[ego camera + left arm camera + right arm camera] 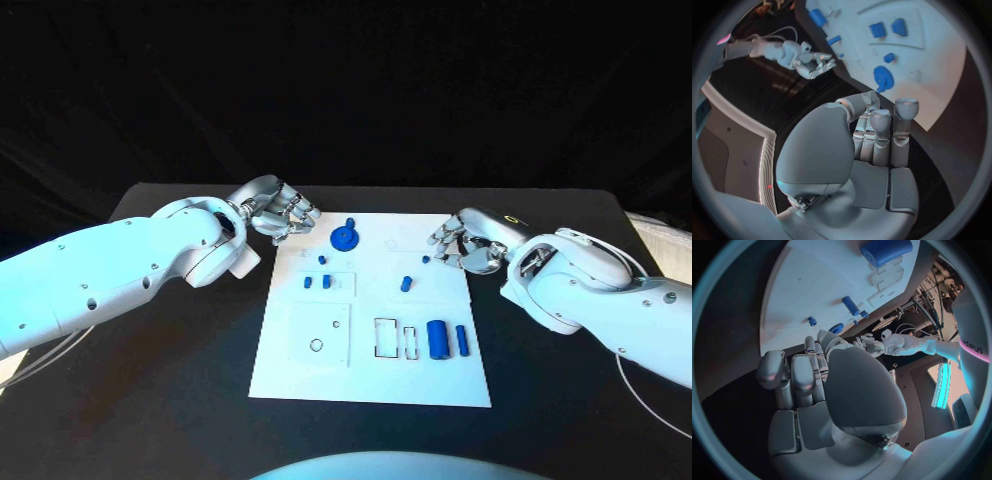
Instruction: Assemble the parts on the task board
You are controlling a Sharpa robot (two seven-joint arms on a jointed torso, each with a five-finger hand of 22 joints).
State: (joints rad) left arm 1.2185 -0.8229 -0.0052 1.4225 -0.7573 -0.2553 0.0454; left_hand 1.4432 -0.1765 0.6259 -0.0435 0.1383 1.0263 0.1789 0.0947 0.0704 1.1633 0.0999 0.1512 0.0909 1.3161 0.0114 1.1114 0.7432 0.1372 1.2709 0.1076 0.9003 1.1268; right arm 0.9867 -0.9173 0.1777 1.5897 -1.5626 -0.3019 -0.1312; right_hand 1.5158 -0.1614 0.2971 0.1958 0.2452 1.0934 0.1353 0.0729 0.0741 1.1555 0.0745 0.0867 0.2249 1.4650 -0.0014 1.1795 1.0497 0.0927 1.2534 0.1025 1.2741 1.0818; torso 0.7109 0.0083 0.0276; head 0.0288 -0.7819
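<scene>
The right hand (pixel 811 385) hangs over the dark desk (pixel 729 390) just off the white task board (pixel 811 295), fingers loosely curled, holding nothing. On the board lie a large blue cylinder (pixel 886 251) and a small blue peg (pixel 851 305). Beyond, the left hand (pixel 870 346) hovers with fingers loosely curled.

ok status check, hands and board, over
Left hand and right hand empty at the task board's far corners. Parts untouched. Nothing in the way.

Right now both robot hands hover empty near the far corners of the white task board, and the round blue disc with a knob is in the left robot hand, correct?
Not quite. The round blue disc with a knob lies on the white task board near its far edge, between the hands, as the head view shows. The left robot hand and right robot hand both hold nothing.
</scene>
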